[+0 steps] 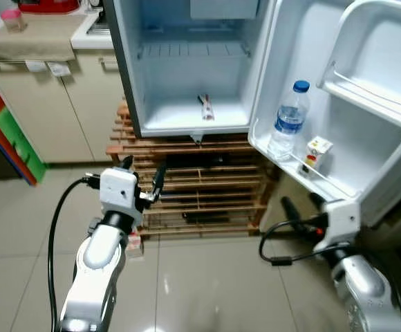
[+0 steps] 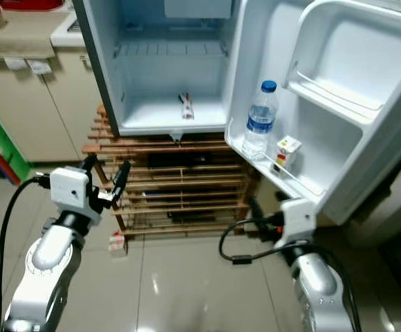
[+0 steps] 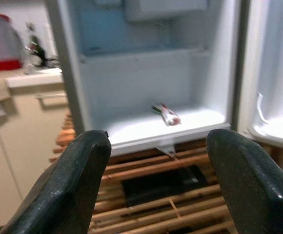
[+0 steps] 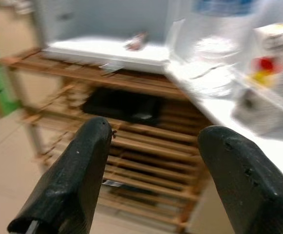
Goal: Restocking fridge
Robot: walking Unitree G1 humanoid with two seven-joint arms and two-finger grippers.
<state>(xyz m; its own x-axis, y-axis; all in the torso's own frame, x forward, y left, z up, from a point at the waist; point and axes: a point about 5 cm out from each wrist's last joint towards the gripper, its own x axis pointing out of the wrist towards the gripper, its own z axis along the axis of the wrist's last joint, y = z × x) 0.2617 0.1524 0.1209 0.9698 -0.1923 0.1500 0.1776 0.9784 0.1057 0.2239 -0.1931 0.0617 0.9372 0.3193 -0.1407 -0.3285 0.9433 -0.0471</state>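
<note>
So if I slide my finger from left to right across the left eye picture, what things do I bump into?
Pink cup on the counter → the robot's left hand → small packet on the fridge floor → water bottle → little carton in the door shelf.

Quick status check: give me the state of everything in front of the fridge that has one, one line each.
White mini fridge door: swung wide open.
Clear plastic water bottle with blue cap: upright in the lower door shelf, capped.
Small white juice carton: upright beside the bottle, same shelf.
Small red-and-white packet: lying flat on the fridge floor.
Left tool: open, empty, raised toward the fridge.
Right tool: open, empty, below the door shelf.
</note>
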